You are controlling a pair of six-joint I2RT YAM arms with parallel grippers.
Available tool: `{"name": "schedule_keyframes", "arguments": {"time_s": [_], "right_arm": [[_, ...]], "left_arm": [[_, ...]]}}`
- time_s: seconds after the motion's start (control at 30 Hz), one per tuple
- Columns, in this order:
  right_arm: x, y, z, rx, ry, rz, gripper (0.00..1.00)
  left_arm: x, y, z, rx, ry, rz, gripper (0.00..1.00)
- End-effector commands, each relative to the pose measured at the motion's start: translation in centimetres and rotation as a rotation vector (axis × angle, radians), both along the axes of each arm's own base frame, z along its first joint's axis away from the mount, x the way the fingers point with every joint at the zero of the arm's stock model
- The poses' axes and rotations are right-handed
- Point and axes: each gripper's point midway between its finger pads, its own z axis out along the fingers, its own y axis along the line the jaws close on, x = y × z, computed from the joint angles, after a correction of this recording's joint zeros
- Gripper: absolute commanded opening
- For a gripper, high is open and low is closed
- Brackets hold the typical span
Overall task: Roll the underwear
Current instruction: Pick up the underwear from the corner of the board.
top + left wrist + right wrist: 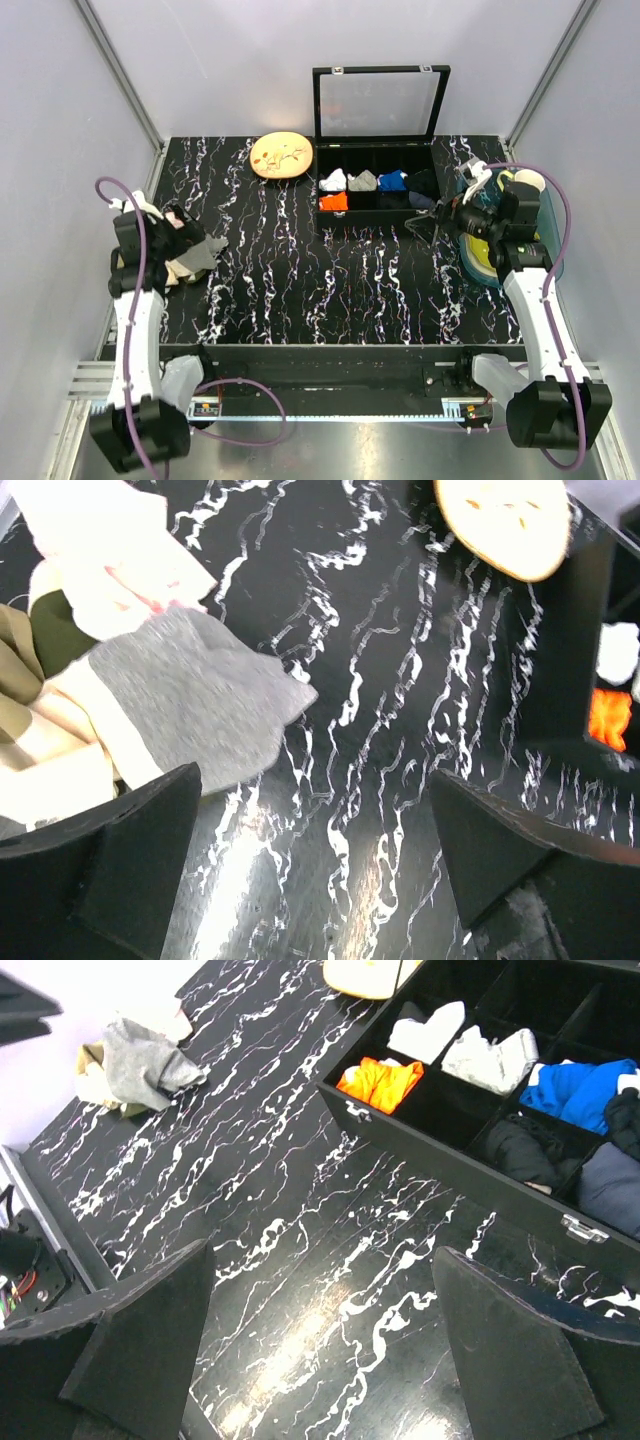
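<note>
Now | table (330, 290): black white-veined marble | walls (230, 70): pale grey | underwear (203, 253): left edge

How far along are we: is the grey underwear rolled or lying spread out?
Spread out, not rolled. In the left wrist view the underwear lies as a flat sheet on the pile of cloths, no coil visible.

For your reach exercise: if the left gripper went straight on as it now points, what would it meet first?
Probably bare table, close beside the underwear; depth is unclear.
</note>
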Motion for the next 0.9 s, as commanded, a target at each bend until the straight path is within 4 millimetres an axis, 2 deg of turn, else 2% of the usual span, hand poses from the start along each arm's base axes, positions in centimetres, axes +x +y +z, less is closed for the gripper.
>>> {"name": "schedule_keyframes", "arguments": {"time_s": [0.0, 0.07, 0.13, 0.17, 0.2, 0.3, 0.4, 0.53, 0.6, 0.63, 0.67, 0.77, 0.8, 0.87], "right_arm": [[-1.3, 0.5, 0.6, -0.022, -0.081, 0.07, 1.0], [-1.2, 0.3, 0.9, -0.032, -0.083, 0.056, 1.0], [-1.0, 0.2, 0.7, -0.036, -0.071, 0.05, 1.0], [-1.0, 0.2, 0.5, -0.037, -0.063, 0.051, 1.0], [-1.0, 0.2, 0.3, -0.036, -0.052, 0.054, 1.0], [-1.0, 0.2, 0.2, -0.035, -0.041, 0.058, 1.0], [-1.1, 0.3, 0.3, -0.033, -0.04, 0.06, 1.0], [-1.1, 0.3, 0.2, -0.033, -0.038, 0.062, 1.0], [-1.1, 0.3, 0.1, -0.031, -0.034, 0.065, 1.0], [-1.2, 0.3, 0.0, -0.031, -0.033, 0.065, 1.0], [-1.2, 0.4, 0.0, -0.03, -0.034, 0.068, 1.0], [-1.3, 0.4, 0.0, -0.028, -0.032, 0.073, 1.0], [-1.3, 0.5, -0.1, -0.027, -0.029, 0.075, 1.0], [-1.3, 0.5, -0.1, -0.022, -0.027, 0.08, 1.0]], "left_arm": [[3.9, 1.8, 1.4, -0.059, -0.002, 0.021, 0.99], [5.4, 3.4, -0.2, -0.014, 0.095, 0.045, 0.96], [5.8, 5.0, -1.4, 0.04, 0.195, 0.068, 0.91], [6.9, 5.6, -1.5, 0.054, 0.227, 0.073, 0.9], [7.1, 6.2, -1.5, 0.069, 0.245, 0.085, 0.87], [7.2, 7.8, -1.6, 0.135, 0.29, 0.135, 0.84], [6.4, 9.0, -3.0, 0.182, 0.355, 0.181, 0.79], [6.4, 8.9, -5.0, 0.188, 0.419, 0.167, 0.67], [6.7, 9.2, -5.3, 0.199, 0.442, 0.165, 0.55], [6.8, 9.3, -6.1, 0.2, 0.472, 0.155, 0.5], [6.9, 9.2, -6.2, 0.2, 0.486, 0.149, 0.37], [7.1, 9.2, -7.0, 0.208, 0.523, 0.133, 0.2], [6.9, 9.4, -6.9, 0.224, 0.532, 0.143, 0.1], [6.9, 9.5, -6.2, 0.254, 0.517, 0.152, 0.05]]}}
